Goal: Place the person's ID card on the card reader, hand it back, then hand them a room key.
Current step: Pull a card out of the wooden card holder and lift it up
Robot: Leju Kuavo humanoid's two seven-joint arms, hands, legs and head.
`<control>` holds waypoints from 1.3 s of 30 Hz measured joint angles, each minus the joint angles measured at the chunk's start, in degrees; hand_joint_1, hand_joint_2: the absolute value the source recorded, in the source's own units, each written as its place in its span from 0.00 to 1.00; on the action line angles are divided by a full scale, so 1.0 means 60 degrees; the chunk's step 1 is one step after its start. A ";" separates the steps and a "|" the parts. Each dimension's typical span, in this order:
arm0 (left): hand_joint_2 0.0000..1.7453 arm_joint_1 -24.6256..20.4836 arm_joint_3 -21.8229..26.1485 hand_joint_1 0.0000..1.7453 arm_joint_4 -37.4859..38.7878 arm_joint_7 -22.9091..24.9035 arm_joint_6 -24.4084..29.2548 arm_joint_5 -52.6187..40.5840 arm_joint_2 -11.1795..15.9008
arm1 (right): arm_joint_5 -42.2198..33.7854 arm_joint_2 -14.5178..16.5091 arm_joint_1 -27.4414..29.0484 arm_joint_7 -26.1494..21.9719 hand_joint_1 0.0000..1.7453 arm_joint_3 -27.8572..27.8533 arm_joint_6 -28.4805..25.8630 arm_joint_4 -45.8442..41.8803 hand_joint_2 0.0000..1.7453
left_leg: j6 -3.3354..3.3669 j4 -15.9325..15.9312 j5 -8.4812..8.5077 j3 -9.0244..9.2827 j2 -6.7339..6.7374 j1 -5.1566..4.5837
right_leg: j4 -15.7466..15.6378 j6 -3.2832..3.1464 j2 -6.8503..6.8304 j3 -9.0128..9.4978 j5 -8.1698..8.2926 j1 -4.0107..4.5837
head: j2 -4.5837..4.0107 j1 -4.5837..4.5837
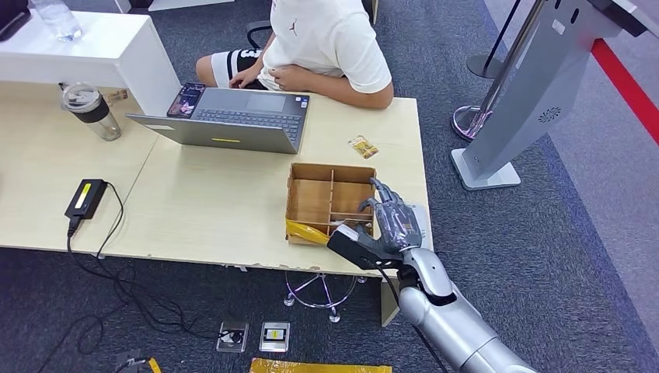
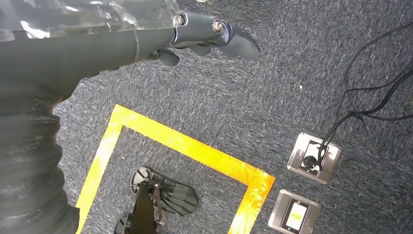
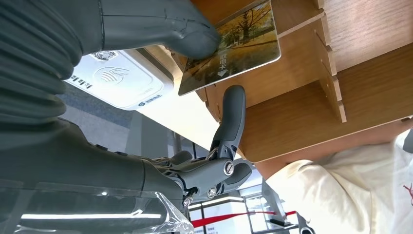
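Note:
My right hand reaches over the near right corner of an open wooden divider box. Its thumb, with the fingers still clear, is at a room key card printed with yellow trees, at the box's edge. From above, a yellow strip shows left of the thumb at the box's front edge. A white card reader lies beside the box, mostly under my hand. A small ID card lies on the table beyond the box, near the person. My left hand hangs over the carpet, holding nothing.
An open laptop sits in front of the seated person, with a phone beside it. A lidded cup and a power adapter are on the left table. A grey kiosk stands right of the table. Floor sockets sit beside yellow tape.

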 joint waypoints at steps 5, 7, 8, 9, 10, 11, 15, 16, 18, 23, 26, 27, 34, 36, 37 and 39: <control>1.00 0.0000 0.0000 0.00 0.0000 0.0000 0.0000 0.0000 0.0000 | -0.0003 -0.0043 -0.0001 -0.0001 0.76 0.0000 0.0000 0.0000 1.00 | 0.0000 0.0000 0.0000 0.0000 0.0000 0.0000 | 0.0000 0.0000 0.0000 0.0000 0.0000 0.0000 | 0.0000 0.0000; 1.00 0.0000 0.0000 0.00 0.0000 0.0000 -0.0002 -0.0001 0.0000 | -0.0012 -0.0050 -0.0002 -0.0008 0.85 0.0000 -0.0003 0.0000 1.00 | 0.0000 0.0000 0.0000 0.0000 0.0000 0.0000 | -0.0001 0.0000 0.0000 0.0001 0.0000 0.0000 | 0.0000 0.0000; 1.00 0.0000 0.0000 0.00 0.0000 0.0000 -0.0004 -0.0003 0.0000 | -0.0023 -0.0054 -0.0003 -0.0017 0.85 0.0000 -0.0006 0.0000 1.00 | 0.0000 0.0000 0.0000 -0.0001 0.0000 0.0000 | -0.0001 0.0000 0.0000 0.0001 0.0000 0.0000 | 0.0000 0.0000; 1.00 0.0000 0.0000 0.00 0.0000 0.0000 -0.0006 -0.0007 0.0001 | -0.0037 -0.0057 -0.0005 -0.0029 0.85 0.0000 -0.0012 0.0000 1.00 | 0.0000 0.0000 0.0000 -0.0001 0.0000 0.0000 | -0.0001 0.0000 0.0000 0.0001 0.0000 -0.0001 | 0.0000 0.0000; 1.00 0.0000 0.0000 0.00 0.0000 0.0000 -0.0009 -0.0015 0.0001 | -0.0056 -0.0062 -0.0008 -0.0041 0.85 0.0000 -0.0018 0.0000 1.00 | 0.0000 0.0000 0.0000 0.0000 0.0000 0.0000 | -0.0001 0.0000 0.0000 0.0001 0.0000 -0.0001 | 0.0000 0.0000; 1.00 0.0000 0.0000 0.00 0.0000 0.0000 -0.0014 -0.0024 0.0002 | -0.0069 -0.0068 -0.0011 -0.0049 0.86 0.0000 -0.0025 0.0000 1.00 | 0.0000 0.0000 0.0000 0.0000 0.0000 0.0000 | -0.0001 0.0000 0.0000 0.0001 0.0000 -0.0001 | 0.0000 0.0000; 1.00 0.0000 -0.0003 0.00 0.0000 0.0000 -0.0035 -0.0070 0.0002 | -0.0094 -0.0112 -0.0015 -0.0054 0.89 0.0000 -0.0031 0.0000 1.00 | 0.0000 0.0000 0.0000 0.0000 0.0000 0.0000 | -0.0001 0.0000 0.0000 0.0000 0.0000 0.0000 | 0.0000 0.0000; 1.00 0.0000 -0.0004 0.00 0.0000 0.0000 -0.0043 -0.0087 0.0003 | -0.0100 -0.0124 -0.0015 -0.0053 0.89 0.0000 -0.0026 0.0000 1.00 | 0.0000 0.0000 0.0000 0.0000 0.0000 0.0000 | -0.0001 0.0000 0.0000 0.0000 0.0000 0.0000 | 0.0000 0.0000; 1.00 0.0000 -0.0005 0.00 0.0000 0.0000 -0.0065 -0.0119 0.0004 | -0.0110 -0.0154 -0.0014 -0.0051 0.92 0.0000 -0.0016 0.0000 1.00 | 0.0000 0.0000 0.0000 0.0000 0.0000 0.0000 | -0.0001 0.0000 0.0000 0.0000 0.0000 0.0000 | 0.0000 0.0000; 1.00 0.0001 -0.0007 0.00 0.0000 -0.0026 -0.0096 -0.0155 0.0002 | -0.0161 -0.0227 -0.0011 -0.0003 1.00 0.0000 0.0050 0.0000 1.00 | 0.0000 0.0000 0.0000 0.0000 0.0000 0.0000 | -0.0001 0.0000 0.0001 0.0000 0.0000 -0.0001 | 0.0000 0.0000; 1.00 0.0001 -0.0007 0.00 0.0000 -0.0048 -0.0107 -0.0162 0.0002 | -0.0236 -0.0273 -0.0011 0.0017 1.00 -0.0003 0.0077 0.0000 1.00 | 0.0000 0.0000 0.0000 0.0000 0.0000 0.0000 | -0.0002 0.0000 0.0000 0.0000 0.0000 -0.0001 | 0.0000 -0.0001; 1.00 0.0001 -0.0007 0.00 0.0000 -0.0057 -0.0108 -0.0164 0.0002 | -0.0274 -0.0286 -0.0011 0.0019 1.00 -0.0006 0.0069 -0.0005 1.00 | 0.0000 0.0000 0.0000 0.0000 0.0000 0.0000 | -0.0002 0.0000 0.0001 0.0000 0.0000 -0.0001 | 0.0000 -0.0001; 1.00 0.0003 -0.0009 0.00 0.0000 -0.0097 -0.0086 -0.0158 0.0002 | -0.0559 -0.0413 -0.0010 0.0047 1.00 -0.0248 -0.0025 -0.0458 1.00 | 0.0000 0.0001 0.0000 0.0000 0.0000 0.0000 | -0.0001 0.0000 0.0001 0.0000 0.0002 -0.0001 | 0.0000 -0.0001; 1.00 0.0011 -0.0011 0.00 0.0000 -0.0098 -0.0027 -0.0127 0.0000 | -0.0793 -0.0492 -0.0009 0.0065 1.00 -0.0463 -0.0076 -0.1039 1.00 | 0.0000 0.0001 0.0000 -0.0002 0.0000 -0.0001 | -0.0001 -0.0001 0.0000 -0.0002 0.0004 -0.0002 | 0.0000 -0.0002; 1.00 0.0017 -0.0011 0.00 0.0000 -0.0099 0.0019 -0.0101 0.0000 | -0.0979 -0.0535 -0.0014 0.0044 1.00 -0.0624 -0.0139 -0.1471 1.00 | 0.0000 0.0001 0.0000 -0.0003 0.0000 -0.0002 | 0.0000 -0.0001 0.0000 -0.0003 0.0005 -0.0002 | 0.0000 -0.0001; 1.00 0.0024 -0.0011 0.00 0.0000 -0.0101 0.0107 -0.0053 -0.0005 | -0.1392 -0.0591 -0.0044 -0.0052 1.00 -0.1030 -0.0321 -0.2512 1.00 | 0.0000 0.0001 0.0000 -0.0003 0.0000 -0.0002 | -0.0001 -0.0001 0.0000 -0.0005 0.0005 -0.0003 | 0.0000 0.0000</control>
